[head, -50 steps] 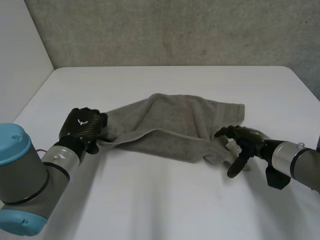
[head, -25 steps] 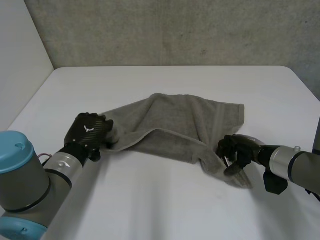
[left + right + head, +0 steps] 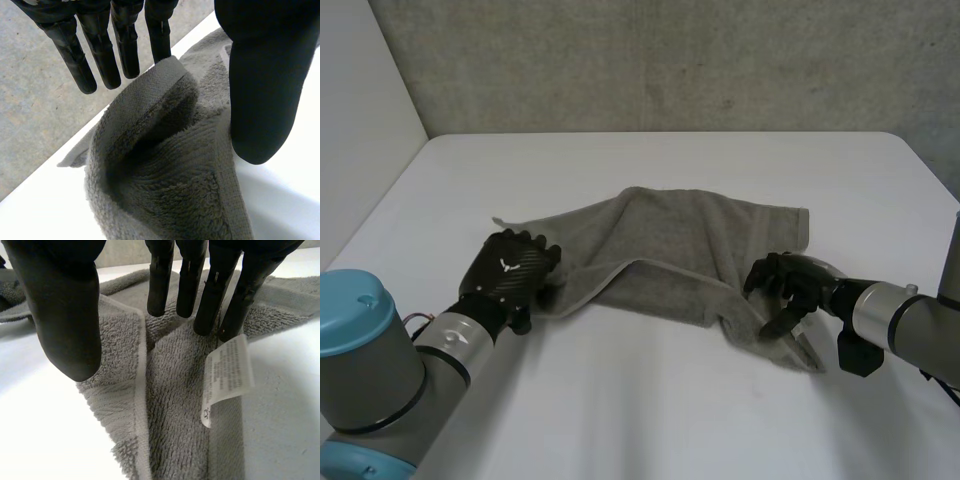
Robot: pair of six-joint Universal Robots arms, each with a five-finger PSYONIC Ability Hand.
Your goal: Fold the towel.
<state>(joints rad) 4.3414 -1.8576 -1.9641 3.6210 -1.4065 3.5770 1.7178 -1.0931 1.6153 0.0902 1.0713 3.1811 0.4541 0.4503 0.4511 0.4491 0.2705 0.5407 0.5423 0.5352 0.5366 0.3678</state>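
Grey towel point(image 3: 670, 245) lying crumpled near the middle of the white table point(image 3: 650, 410), with one hand posted at each end. The left hand point(image 3: 510, 272) is set over the towel's left end, just beside a corner that lies flat on the table. In the left wrist view its fingers point(image 3: 125, 45) are extended and its thumb point(image 3: 260, 90) is held apart. A raised ridge of cloth is bunched up between them, but no closure on it is seen. The right hand point(image 3: 782, 288) is placed over the near right corner. In the right wrist view its fingers point(image 3: 200, 290) are straight, with their tips at the pile, and its thumb point(image 3: 65, 315) is spread wide on the far side of the hemmed edge point(image 3: 141, 390). Nothing is gripped, and a white care label point(image 3: 226, 375) lies just beside the fingertips. The step in hand is judged to be the securing of both ends before the fold is made. It would be done best if each pinch were taken on the hem itself rather than on loose pile, and on a single layer at the left, where the cloth is doubled. The label is better left outside the right pinch. Both ends should be closed on before either is raised. The cloth should then be drawn taut between them, so that the wrinkled middle is flattened and the edges can be matched.
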